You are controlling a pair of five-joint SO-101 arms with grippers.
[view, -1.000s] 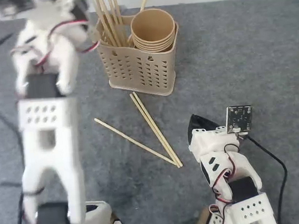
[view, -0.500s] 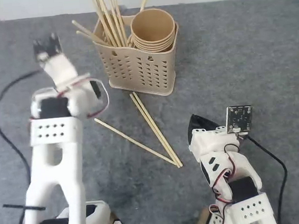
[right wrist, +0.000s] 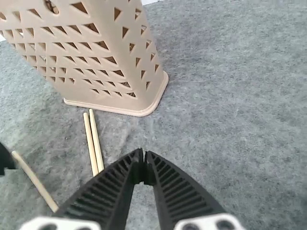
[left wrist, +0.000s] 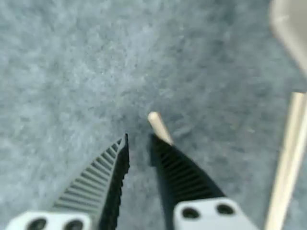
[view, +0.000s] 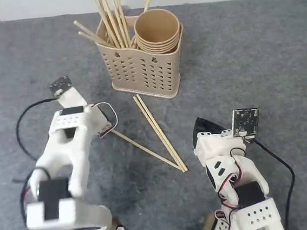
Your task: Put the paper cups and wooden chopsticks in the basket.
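**A:** What does the high view give?

**B:** The basket (view: 144, 72) stands at the far side of the grey mat (view: 256, 56). The paper cups (view: 157, 30) sit stacked inside it, and a bundle of upright chopsticks (view: 112, 18) leans beside them. In front of the basket a pair of chopsticks (view: 158, 131) lies flat on the mat. A single chopstick (view: 143, 147) lies just beside the pair, and their near ends come together. The left arm (view: 70, 150) bends over the single chopstick's other end. The right arm (view: 231, 162) sits near the point where the sticks meet.

**A:** And the left wrist view?

**B:** The left gripper (left wrist: 140, 140) hangs low over the mat with its fingers a little apart. The single chopstick's end pokes out at the tip of one finger. I cannot tell whether it touches the finger or passes under it.

**A:** And the right wrist view?

**B:** The right gripper (right wrist: 144, 154) has its fingers pressed together over the mat. The basket stands ahead of it. The pair lies between the two, with its ends close to the basket's foot. The single chopstick lies off to one side.
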